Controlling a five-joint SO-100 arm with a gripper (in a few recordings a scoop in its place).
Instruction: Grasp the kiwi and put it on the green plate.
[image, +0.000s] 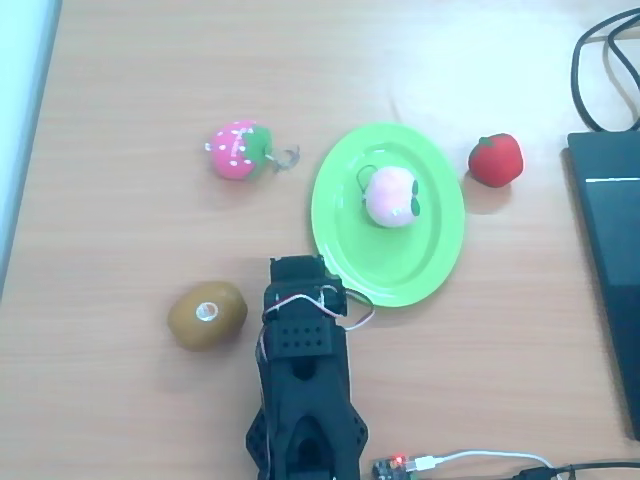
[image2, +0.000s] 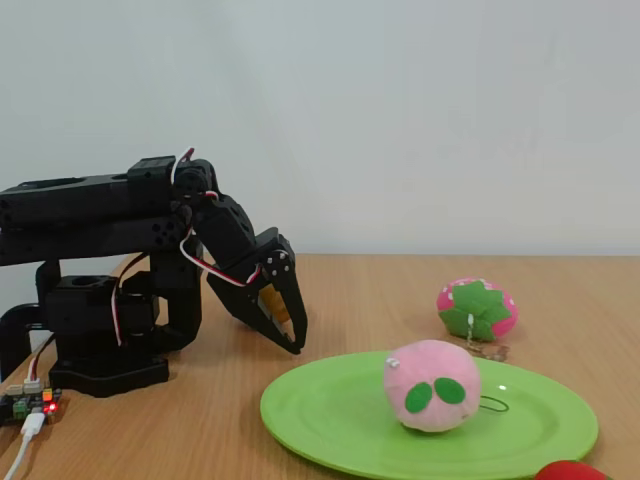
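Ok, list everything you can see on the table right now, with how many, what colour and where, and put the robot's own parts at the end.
kiwi: one, brown-olive with a white sticker, on the table left of the arm in the overhead view
green plate: one, lime green, mid-table
peach ball: one, pale pink with green leaves, lying on the plate
strawberry: one, pink with a green top, left of the plate in the overhead view
red fruit: one, red, right of the plate in the overhead view
dark flat device: one, black, at the right edge of the overhead view
cables: black, top right corner of the overhead view
arm: one, black, folded
gripper: one, black, pointing down near the plate's edge, holding nothing
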